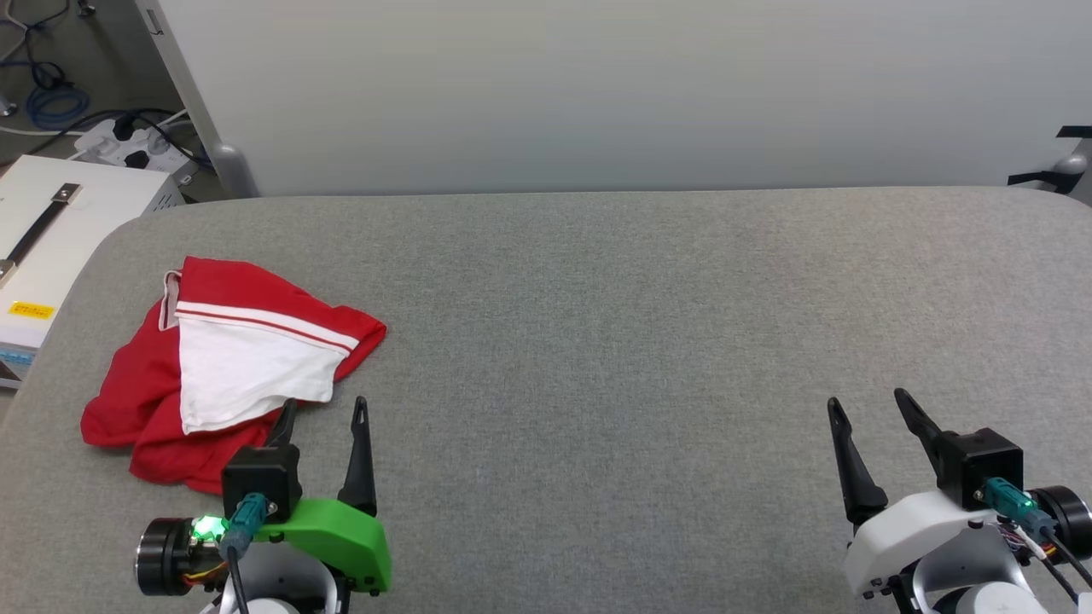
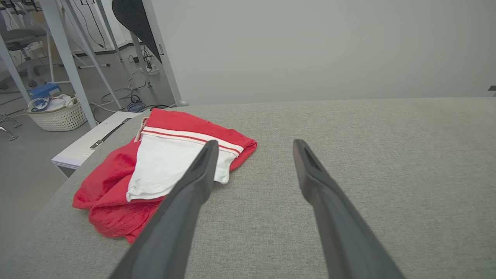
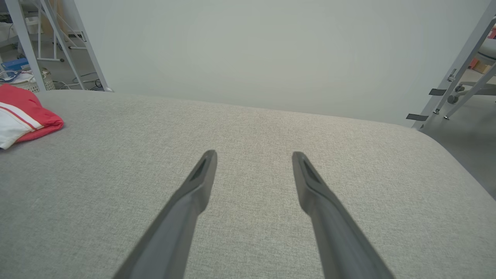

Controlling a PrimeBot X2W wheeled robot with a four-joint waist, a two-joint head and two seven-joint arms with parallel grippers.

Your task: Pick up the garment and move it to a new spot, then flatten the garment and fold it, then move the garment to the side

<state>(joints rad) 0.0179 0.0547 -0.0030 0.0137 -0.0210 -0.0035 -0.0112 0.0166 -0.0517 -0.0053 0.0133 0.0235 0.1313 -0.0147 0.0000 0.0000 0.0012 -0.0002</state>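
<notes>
Lying crumpled near the left edge of the grey fabric-covered bench (image 1: 597, 341), toward its back left corner: the garment (image 1: 230, 358) (image 2: 170, 166) (image 3: 23, 116), red, with a white sleeve panel and red-striped white trim uppermost. Left gripper (image 1: 325, 405) (image 2: 255, 143), green-shrouded, just beside the garment's near right side, jaws spread wide and holding nothing; it does not touch the garment. Right gripper (image 1: 867, 399) (image 3: 254, 154), white-shrouded, at the front right part of the bench, well apart from the garment, jaws likewise spread wide and empty.

Bright, even, soft light; faint shadows; wrist views bow at edges.
</notes>
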